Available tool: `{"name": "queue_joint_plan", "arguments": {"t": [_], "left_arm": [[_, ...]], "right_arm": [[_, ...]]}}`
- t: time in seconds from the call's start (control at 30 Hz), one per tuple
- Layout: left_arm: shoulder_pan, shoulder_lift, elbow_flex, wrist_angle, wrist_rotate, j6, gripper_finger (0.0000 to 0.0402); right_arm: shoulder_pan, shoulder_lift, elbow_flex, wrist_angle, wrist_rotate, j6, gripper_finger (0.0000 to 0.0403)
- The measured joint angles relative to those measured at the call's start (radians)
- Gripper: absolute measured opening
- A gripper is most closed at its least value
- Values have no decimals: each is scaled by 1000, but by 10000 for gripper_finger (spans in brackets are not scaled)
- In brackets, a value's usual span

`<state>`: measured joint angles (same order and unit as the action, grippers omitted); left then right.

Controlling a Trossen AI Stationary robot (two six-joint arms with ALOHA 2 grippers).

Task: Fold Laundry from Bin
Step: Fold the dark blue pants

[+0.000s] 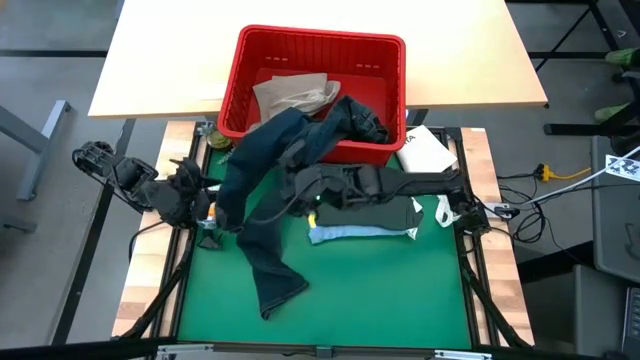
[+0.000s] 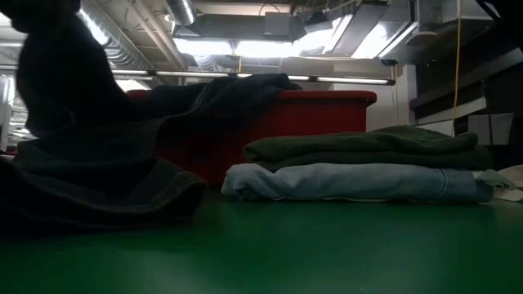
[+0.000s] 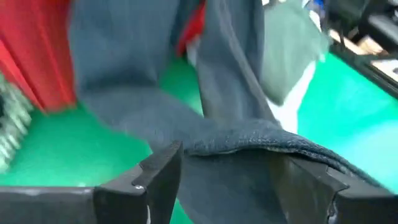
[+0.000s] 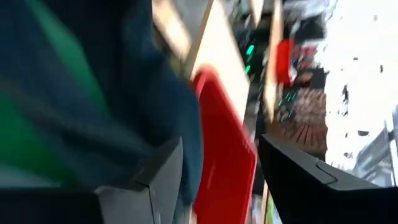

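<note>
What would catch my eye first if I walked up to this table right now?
Probably the dark blue jeans, spilling from the bright red bin at the table's far side, over its front rim and down across the green mat. Beside them on the mat sits a neat stack: a dark green garment folded on top of a light blue one. Tan trousers wait inside the bin.

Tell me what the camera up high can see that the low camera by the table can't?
Only the high view shows the tan trousers lying inside the red bin, the white packet beside it, and both robot arms, with the left gripper by the jeans. Only the low view shows the ceiling lights. Both show the bin, the jeans draped out of it, and the green mat.
</note>
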<state>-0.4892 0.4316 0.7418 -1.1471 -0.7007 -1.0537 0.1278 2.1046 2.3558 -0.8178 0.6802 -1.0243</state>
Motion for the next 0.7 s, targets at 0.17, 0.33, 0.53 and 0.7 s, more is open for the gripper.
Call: {"name": "queue_joint_plan", "arguments": {"t": [0.17,0.33,0.53,0.7], "left_arm": [[0,2,0,-59,216,-130,216],[0,6,0,-109,311,-150,215],[0,7,0,-140,316,-150,215],[0,7,0,-141,251,-149,215]], "right_arm": [[-81,-57,0,-239,18,118,211],[-212,-96,0,-463,-32,231,211],[-409,-120,0,-662,-216,381,211],[-555,-120,-1,-712,-357,511,211]]}}
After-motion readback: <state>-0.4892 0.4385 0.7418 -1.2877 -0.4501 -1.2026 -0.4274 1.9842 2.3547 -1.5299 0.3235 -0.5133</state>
